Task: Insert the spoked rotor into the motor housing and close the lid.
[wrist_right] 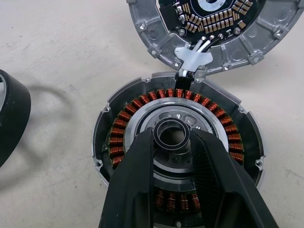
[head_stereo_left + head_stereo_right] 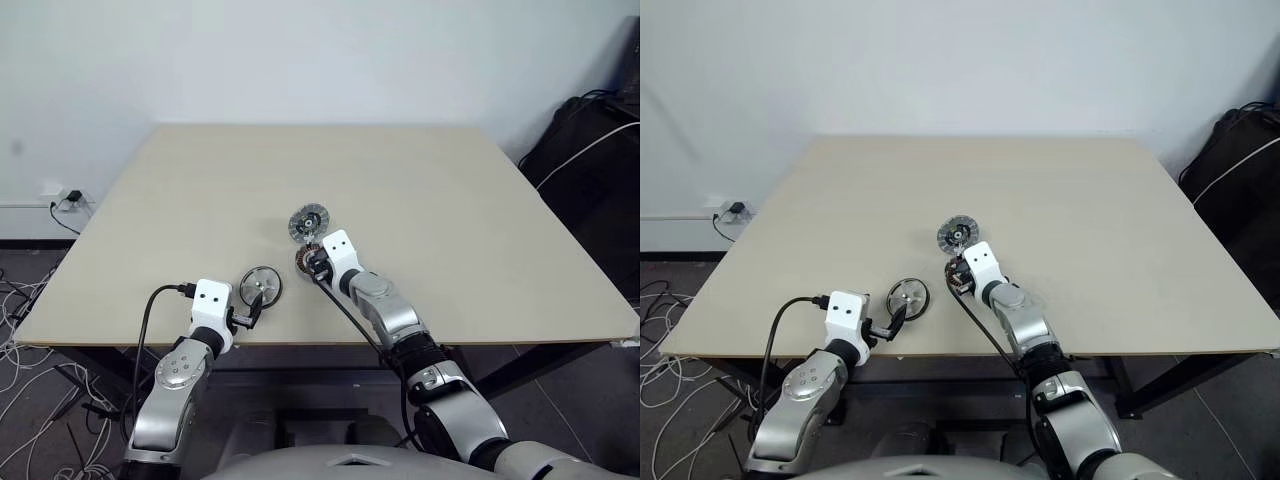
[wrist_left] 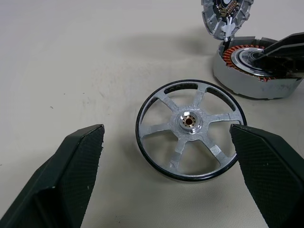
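Note:
The spoked rotor (image 3: 190,127) lies flat on the table near its front edge, a dark rim with silvery spokes and a small hub. My left gripper (image 2: 252,305) stands open just to its front left, one finger to each side (image 3: 71,166), not touching. The motor housing (image 1: 123,124) sits a little further in, its ring of copper windings showing. Its lid (image 1: 213,28) lies flipped open beyond it, joined by short wires. My right gripper (image 1: 173,138) reaches down into the housing, slightly open at its dark centre ring.
The beige table (image 2: 450,200) stretches bare behind and to both sides of the parts. A black bag (image 2: 590,150) stands off its right edge. Cables lie on the floor at the left, below a wall socket.

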{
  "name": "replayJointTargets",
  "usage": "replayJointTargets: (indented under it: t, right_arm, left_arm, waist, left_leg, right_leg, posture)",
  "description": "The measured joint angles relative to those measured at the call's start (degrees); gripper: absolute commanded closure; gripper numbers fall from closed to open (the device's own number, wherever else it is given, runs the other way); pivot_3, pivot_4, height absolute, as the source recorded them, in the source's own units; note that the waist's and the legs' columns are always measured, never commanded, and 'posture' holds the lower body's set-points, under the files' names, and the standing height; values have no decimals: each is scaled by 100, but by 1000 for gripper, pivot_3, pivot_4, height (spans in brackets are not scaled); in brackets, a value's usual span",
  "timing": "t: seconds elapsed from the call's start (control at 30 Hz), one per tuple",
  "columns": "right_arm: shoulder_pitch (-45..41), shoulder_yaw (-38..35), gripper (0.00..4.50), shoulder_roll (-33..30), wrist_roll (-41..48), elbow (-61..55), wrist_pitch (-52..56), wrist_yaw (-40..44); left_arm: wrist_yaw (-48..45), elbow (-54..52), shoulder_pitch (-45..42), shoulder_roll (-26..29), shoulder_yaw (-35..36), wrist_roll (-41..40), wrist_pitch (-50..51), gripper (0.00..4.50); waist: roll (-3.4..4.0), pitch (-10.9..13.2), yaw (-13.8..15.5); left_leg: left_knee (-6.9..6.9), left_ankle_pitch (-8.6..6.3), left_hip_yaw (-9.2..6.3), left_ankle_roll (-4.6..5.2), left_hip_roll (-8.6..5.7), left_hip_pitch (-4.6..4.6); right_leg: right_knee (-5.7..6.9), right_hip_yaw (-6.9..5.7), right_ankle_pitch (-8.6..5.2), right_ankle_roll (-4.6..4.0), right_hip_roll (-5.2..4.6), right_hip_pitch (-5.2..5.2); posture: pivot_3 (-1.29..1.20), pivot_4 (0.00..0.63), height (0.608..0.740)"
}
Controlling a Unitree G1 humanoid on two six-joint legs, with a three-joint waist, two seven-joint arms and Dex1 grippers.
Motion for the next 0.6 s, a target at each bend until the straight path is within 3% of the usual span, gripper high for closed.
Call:
replayJointTargets:
  t: [0.33, 0.43, 0.6]
  right_arm:
    - [-128, -82, 59, 12, 5, 184, -114, -115]
    - [-79, -86, 466, 14, 62, 52, -99, 5]
    - [19, -82, 2093, 37, 130, -114, -65, 113]
  left_arm:
    - [5, 0, 15, -14, 0, -2, 0, 0]
    - [7, 0, 24, -22, -1, -3, 0, 0]
    - [7, 0, 44, -30, -1, -3, 0, 0]
  waist:
    - [0, 0, -15]
    - [1, 0, -16]
    - [1, 0, -15]
  left_leg:
    - [-2, 0, 0, -1, 0, 3]
    - [-4, 1, 0, -1, 0, 3]
    - [-5, 1, 0, -1, 0, 3]
  right_leg:
    - [2, 2, 0, 0, -1, 0]
    - [2, 2, 0, 0, -1, 0]
    - [2, 2, 0, -1, -4, -1]
  posture:
    - [0, 0, 740]
    - [0, 0, 740]
    - [0, 0, 740]
